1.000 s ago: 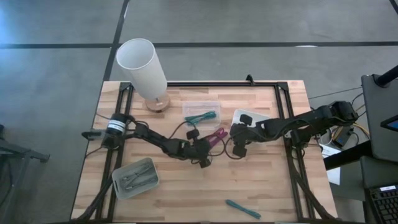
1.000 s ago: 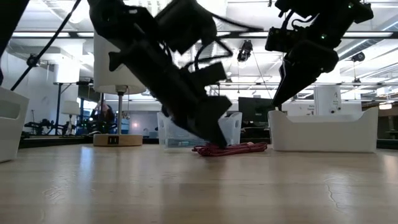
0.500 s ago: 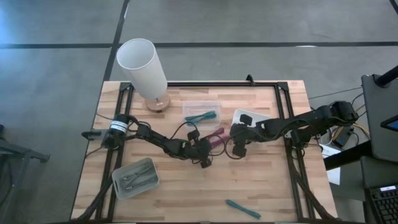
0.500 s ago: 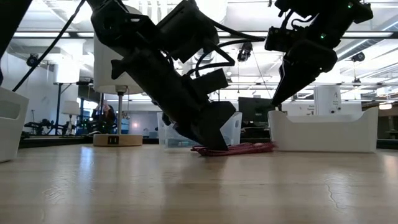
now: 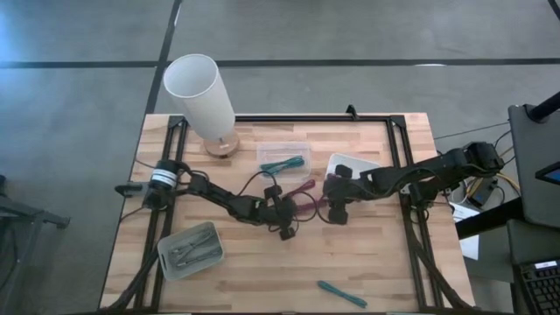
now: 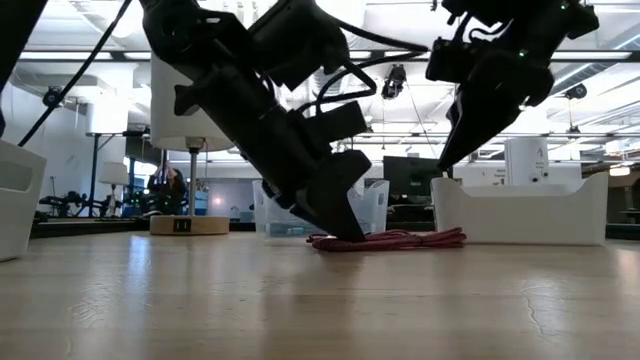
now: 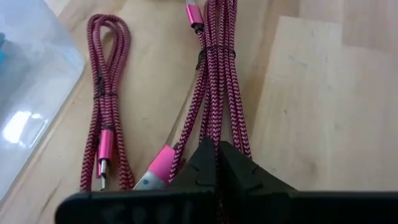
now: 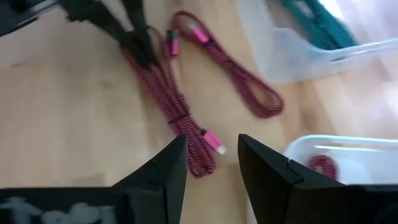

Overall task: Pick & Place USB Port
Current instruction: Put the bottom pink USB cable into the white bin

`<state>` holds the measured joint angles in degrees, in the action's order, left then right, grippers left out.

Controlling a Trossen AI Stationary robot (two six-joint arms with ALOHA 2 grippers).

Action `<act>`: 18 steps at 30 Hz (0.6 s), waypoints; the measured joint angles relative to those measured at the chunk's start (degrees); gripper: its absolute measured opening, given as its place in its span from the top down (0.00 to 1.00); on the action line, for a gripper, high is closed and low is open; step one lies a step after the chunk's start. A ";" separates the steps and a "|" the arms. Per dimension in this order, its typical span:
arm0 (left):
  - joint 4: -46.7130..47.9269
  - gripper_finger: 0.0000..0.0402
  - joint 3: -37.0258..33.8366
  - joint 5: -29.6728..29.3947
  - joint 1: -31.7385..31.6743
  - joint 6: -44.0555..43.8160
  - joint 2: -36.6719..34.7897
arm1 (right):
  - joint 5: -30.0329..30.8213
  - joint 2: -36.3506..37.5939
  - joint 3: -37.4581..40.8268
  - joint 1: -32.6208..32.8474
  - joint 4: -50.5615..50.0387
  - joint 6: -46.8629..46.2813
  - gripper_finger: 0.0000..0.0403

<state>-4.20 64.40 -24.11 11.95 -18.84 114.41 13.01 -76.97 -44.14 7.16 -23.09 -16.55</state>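
Two pink braided USB cables, each tied into a bundle, lie on the wooden table. My left gripper (image 7: 216, 163) is shut on the middle bundle (image 7: 219, 81), which stretches away toward my right gripper (image 8: 211, 163). The second bundle (image 7: 107, 99) lies loose beside it, flat on the wood, next to the clear box. My right gripper (image 5: 337, 213) hovers open above the far end of the held bundle (image 8: 198, 146) and touches nothing. My left gripper pinches several strands of the bundle together at its near end (image 7: 215, 135), beside a pink plug. The fingers (image 6: 345, 222) slant down from the table's left and point along the bundle. The bundle lies straight on the table beyond them (image 6: 410, 240).
A clear box (image 5: 283, 157) holds a teal cable, and a white tray (image 8: 336, 155) holds another pink cable. A grey tray of grey cables stands near the front left. There is a lamp (image 5: 203, 96) at the back left and a teal cable (image 5: 341, 293) near the front edge.
My left gripper has shut on the near end of the pink bundle. The bundle has slid along the table, and its far end now reaches farther toward the white tray.
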 joint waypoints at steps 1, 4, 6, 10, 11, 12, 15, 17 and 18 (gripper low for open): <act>0.15 1.00 0.00 0.04 0.04 0.58 -0.30 | -0.91 0.00 0.00 0.15 0.09 0.00 0.67; -0.40 1.00 0.09 -0.30 0.27 2.03 -1.11 | -1.68 0.00 0.12 1.10 0.79 0.06 0.67; -0.54 1.00 0.40 -0.42 0.32 2.92 -1.16 | -2.09 0.00 0.28 1.87 1.73 0.30 0.67; -0.85 1.00 1.11 -0.92 0.32 4.25 -1.16 | -2.74 0.00 0.44 3.44 3.10 0.61 0.65; -0.92 1.00 1.46 -0.98 0.31 4.68 -1.16 | -2.77 0.00 0.44 3.81 2.99 0.81 0.64; -0.92 1.00 1.94 -1.13 0.30 5.31 -1.16 | -2.80 0.00 0.44 4.20 2.92 1.27 0.63; -1.23 1.00 3.36 -1.30 0.32 7.59 -1.19 | -3.14 0.00 0.44 5.18 2.89 3.39 0.59; -1.16 1.00 4.63 -1.32 0.30 9.30 -1.20 | -3.06 0.00 0.44 5.75 2.88 4.49 0.55; -1.18 1.00 5.39 -1.32 0.30 10.20 -1.20 | -3.02 0.00 0.44 5.85 2.88 4.84 0.54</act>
<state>-5.38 69.79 -25.43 12.25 -8.64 113.21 9.99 -76.97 -43.70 13.01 -20.21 -11.71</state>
